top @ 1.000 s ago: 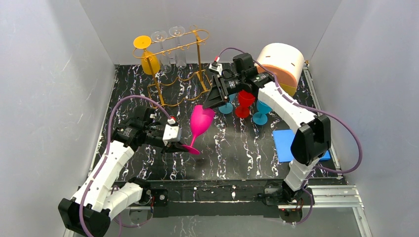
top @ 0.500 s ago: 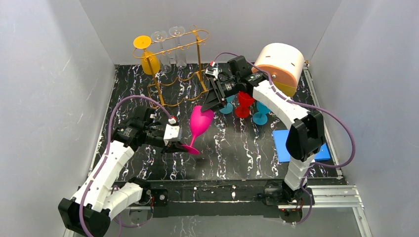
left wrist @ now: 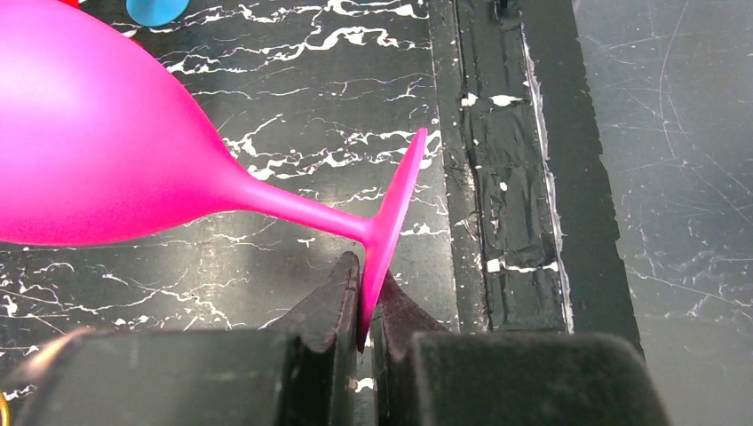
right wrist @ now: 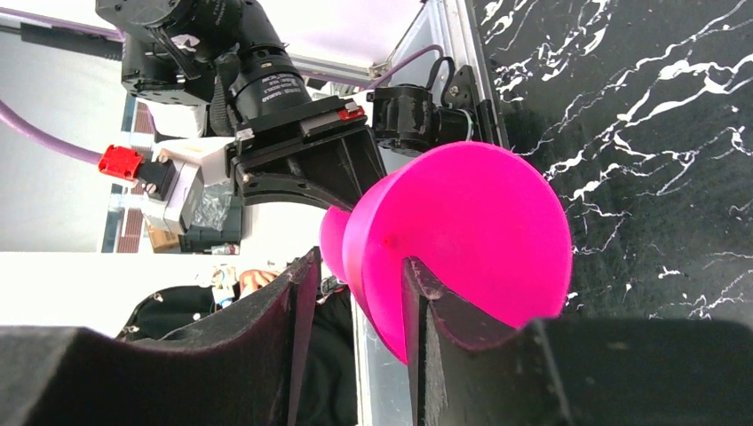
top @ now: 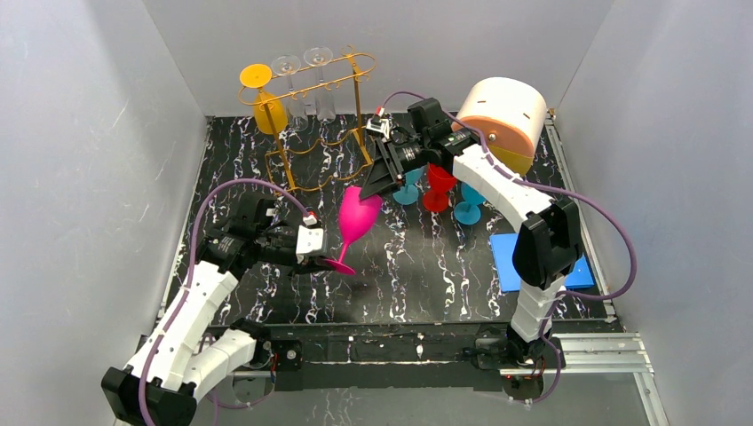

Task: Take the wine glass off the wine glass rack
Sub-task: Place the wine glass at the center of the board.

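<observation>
1. The pink wine glass (top: pixel 357 217) is already off the wine glass rack (top: pixel 360 102). It hangs tilted above the worktop (top: pixel 426 266), in front of the rack and between the two arms.
2. The left end effector (left wrist: pixel 362 311) is clamped shut on the edge of the glass's foot, with the stem and bowl pointing away from it.
3. Over the last second the left arm has drawn back a little, and the glass has shifted slightly to the left with it.
4. In that time the right arm shifted a little and its end effector (right wrist: pixel 360 284) stayed at the bowl's rim. Its jaws stand apart on either side of the rim, with a gap showing on one side, so it is not clamped.
5. This looks like a handover or a steadying move, with the weight still on the left grip.
6. A yellow glass (top: pixel 269 114) and two clear glasses (top: pixel 286 64) are hanging on the rack.
</observation>
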Motion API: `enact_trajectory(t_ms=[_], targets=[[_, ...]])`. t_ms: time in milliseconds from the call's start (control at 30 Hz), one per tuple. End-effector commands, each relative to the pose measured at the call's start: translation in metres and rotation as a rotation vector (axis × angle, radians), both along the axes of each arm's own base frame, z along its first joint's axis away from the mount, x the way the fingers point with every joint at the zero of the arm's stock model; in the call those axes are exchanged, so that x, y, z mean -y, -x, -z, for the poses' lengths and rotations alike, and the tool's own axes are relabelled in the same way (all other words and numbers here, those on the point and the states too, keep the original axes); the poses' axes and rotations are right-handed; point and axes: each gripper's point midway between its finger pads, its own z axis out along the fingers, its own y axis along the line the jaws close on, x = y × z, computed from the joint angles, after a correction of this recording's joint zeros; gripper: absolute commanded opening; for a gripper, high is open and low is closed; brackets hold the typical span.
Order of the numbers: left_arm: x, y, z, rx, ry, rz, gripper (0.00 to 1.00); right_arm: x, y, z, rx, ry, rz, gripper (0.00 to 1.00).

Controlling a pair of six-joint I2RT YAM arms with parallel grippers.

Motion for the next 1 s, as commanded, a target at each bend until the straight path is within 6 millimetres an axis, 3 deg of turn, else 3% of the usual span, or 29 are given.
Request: enact_trajectory(t_ms=[0, 333, 533, 700, 867, 967], targets=[[-0.003, -0.013, 0.004, 0.02, -0.021, -0.056, 0.0, 0.002, 0.033, -0.032, -0.012, -0.095, -0.128, 0.47], [-0.002, -0.018, -0.003, 0.047, -0.018, -0.064, 0.0, 0.001, 0.033, -0.029, -0.026, -0.078, -0.131, 0.29], [-0.002, -0.017, -0.005, 0.048, -0.013, -0.067, 0.0, 0.003, 0.037, -0.033, -0.038, -0.094, -0.154, 0.31], [-0.002, -0.021, -0.008, 0.072, -0.007, -0.081, 0.0, 0.007, 0.043, -0.04, -0.035, -0.132, -0.183, 0.4], [0.003, -0.027, -0.009, 0.077, 0.021, -0.086, 0.0, 0.008, 0.048, -0.043, -0.038, -0.143, -0.195, 0.17], [0.006, -0.034, -0.008, 0.069, 0.039, -0.1, 0.0, 0.009, 0.048, -0.043, -0.039, -0.138, -0.189, 0.08]])
